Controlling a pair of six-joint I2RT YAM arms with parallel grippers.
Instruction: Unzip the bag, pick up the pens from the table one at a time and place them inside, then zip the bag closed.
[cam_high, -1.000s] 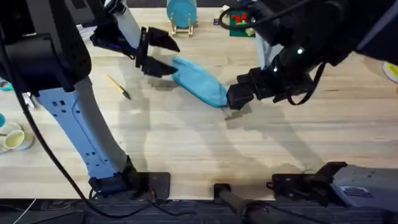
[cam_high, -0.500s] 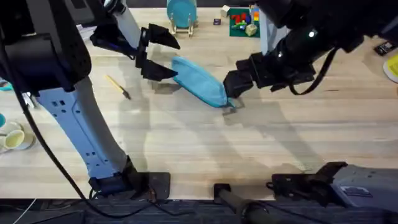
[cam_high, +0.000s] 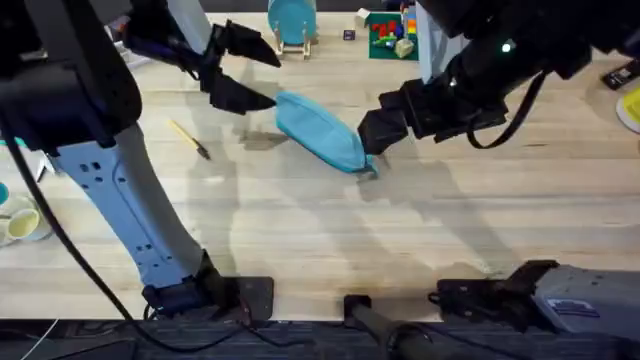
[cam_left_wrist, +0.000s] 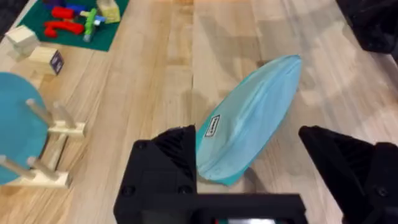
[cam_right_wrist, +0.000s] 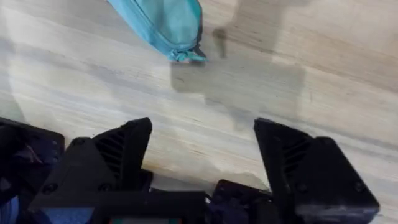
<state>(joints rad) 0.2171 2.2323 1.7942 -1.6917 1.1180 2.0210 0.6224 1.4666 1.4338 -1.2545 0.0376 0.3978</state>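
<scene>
Table (cam_high: 330, 250): pale plank top, bearing all items listed. Left gripper (cam_high: 243, 70): lifted above the far left of the table, jaws wide apart, empty, just off the far end of the bag. Right gripper (cam_high: 375, 135): jaws apart, empty, close beside the near-right end of the bag, by the zipper tab; judged the nearer arm for any pull on that end. Bag (cam_high: 318, 130): light teal pouch, flat on the table between the two grippers, long axis diagonal from far left to near right; appears zipped shut, contents not visible. Yellow pen (cam_high: 189, 139): dark-tipped, left of the bag, well apart. Pens: one seen loose on the table; any others judged possibly already inside.
</scene>
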